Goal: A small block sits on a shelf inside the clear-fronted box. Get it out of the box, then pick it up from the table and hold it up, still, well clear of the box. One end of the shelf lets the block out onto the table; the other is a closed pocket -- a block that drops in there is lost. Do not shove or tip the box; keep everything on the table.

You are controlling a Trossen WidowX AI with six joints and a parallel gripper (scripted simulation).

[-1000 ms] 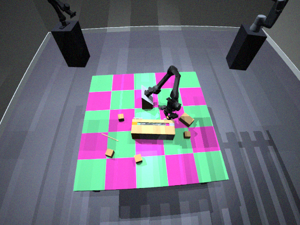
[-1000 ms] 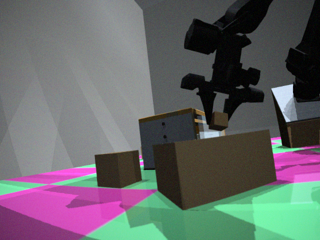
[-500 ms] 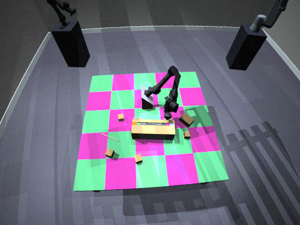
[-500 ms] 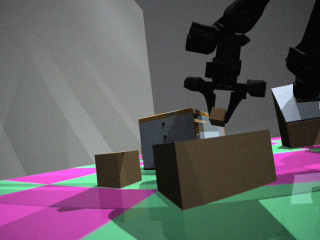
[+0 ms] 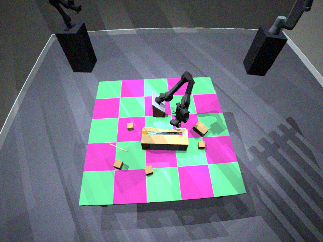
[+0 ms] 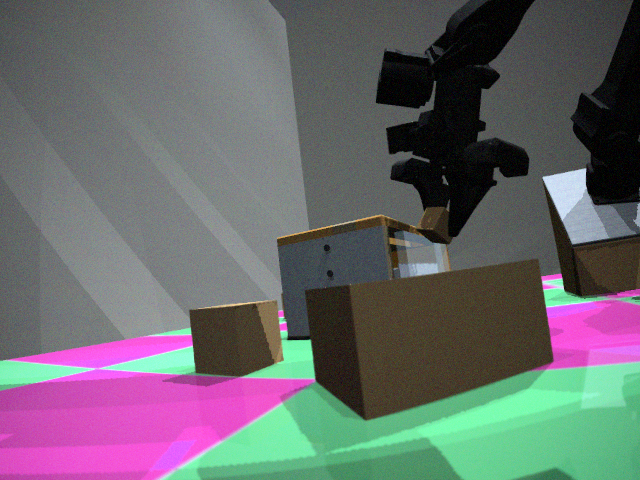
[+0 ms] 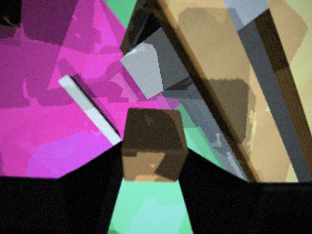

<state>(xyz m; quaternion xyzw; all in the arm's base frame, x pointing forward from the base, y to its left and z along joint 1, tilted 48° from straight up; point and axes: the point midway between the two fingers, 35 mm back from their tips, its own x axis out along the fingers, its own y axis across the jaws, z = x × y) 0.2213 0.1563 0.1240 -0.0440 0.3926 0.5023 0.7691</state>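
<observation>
Pinching the block (image 7: pixel 153 146), the gripper (image 7: pixel 152 168) hangs beside the box (image 6: pixel 336 258). Only the exterior view shows the block above the box top.

The small brown block (image 6: pixel 434 223) is clamped between the end effector (image 6: pixel 442 227) fingers, tilted, in the air by the top corner of the clear-fronted box (image 6: pixel 361 258).
</observation>
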